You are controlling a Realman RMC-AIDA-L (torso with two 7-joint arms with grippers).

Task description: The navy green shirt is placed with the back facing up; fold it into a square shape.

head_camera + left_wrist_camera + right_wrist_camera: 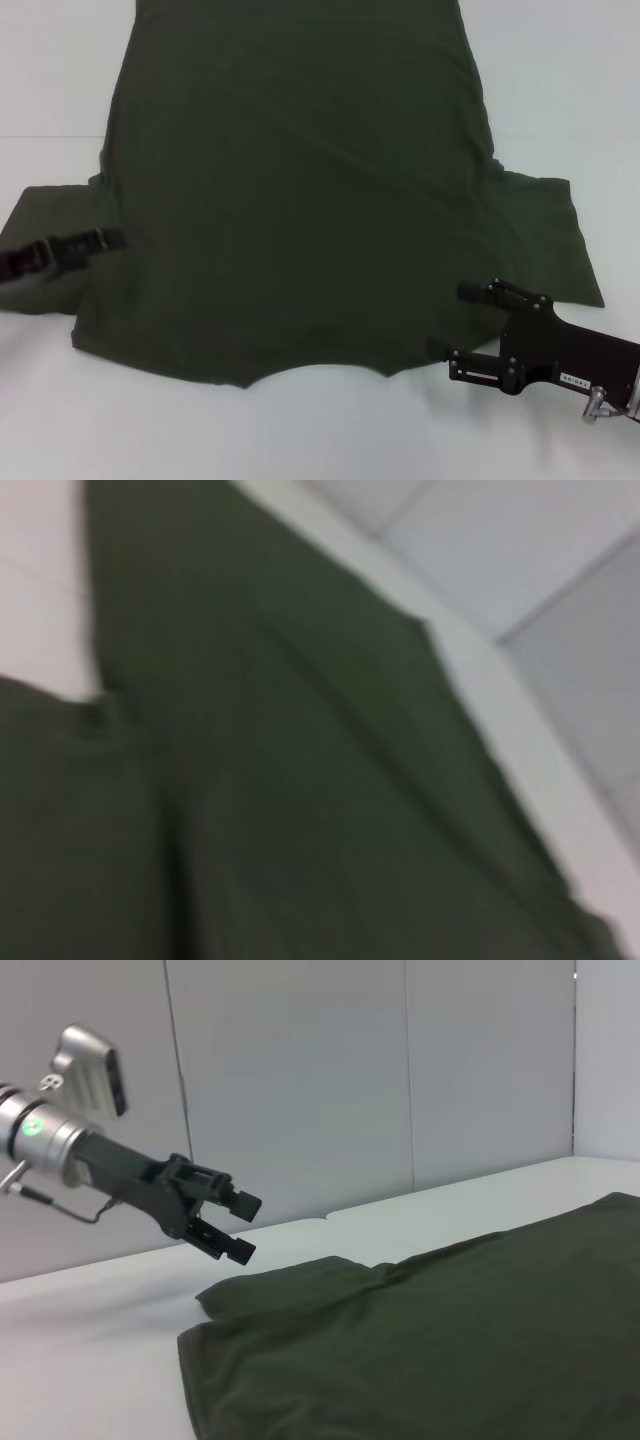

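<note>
The navy green shirt (300, 190) is lying flat on the white table (560, 80), collar toward the robot. The left gripper (112, 240) is reaching in over the left sleeve, jaws apart, holding nothing. The right gripper (450, 322) is hovering beside the right sleeve, jaws spread and empty.

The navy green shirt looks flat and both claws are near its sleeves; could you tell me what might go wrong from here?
1. The left claw hovers open above the sleeve; it might pinch only the top layer.
2. The right claw sits nearer the collar than the left, so the navy green shirt could fold skewed.
</note>
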